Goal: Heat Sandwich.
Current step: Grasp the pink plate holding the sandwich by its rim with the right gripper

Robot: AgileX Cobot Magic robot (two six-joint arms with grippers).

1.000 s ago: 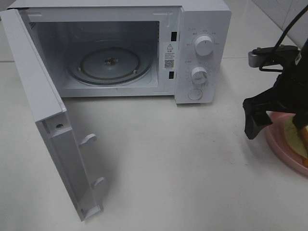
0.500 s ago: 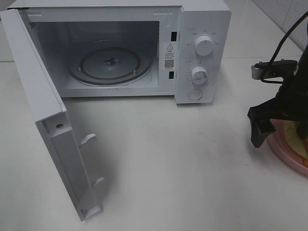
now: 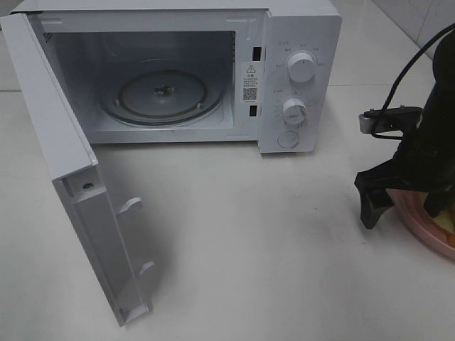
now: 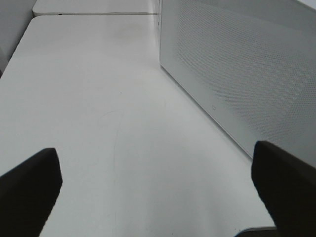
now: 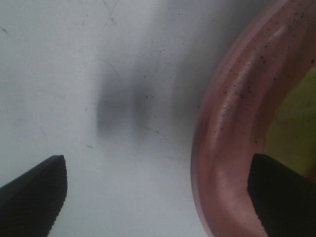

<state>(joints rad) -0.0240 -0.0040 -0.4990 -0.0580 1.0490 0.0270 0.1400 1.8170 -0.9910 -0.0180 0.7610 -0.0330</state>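
Plainly, our right gripper (image 3: 402, 209) stood wide open with nothing in it, one finger over the worktop (image 3: 249, 234) and the other over the pink plate (image 3: 426, 240). The sandwich (image 5: 296, 118) lay on that plate, at four o'clock from the microwave (image 3: 320, 42) (its door (image 3: 57, 142) swung open). Our left gripper (image 4: 158, 197) gaped equally wide, empty, beside the perforated wall (image 4: 247, 74).

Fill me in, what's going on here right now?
The microwave stands with its door swung open and the glass turntable bare. The right end effector hovers open over the rim of the pink plate that holds the sandwich, gripping nothing yet. The left end effector is open too, above the table beside the microwave.
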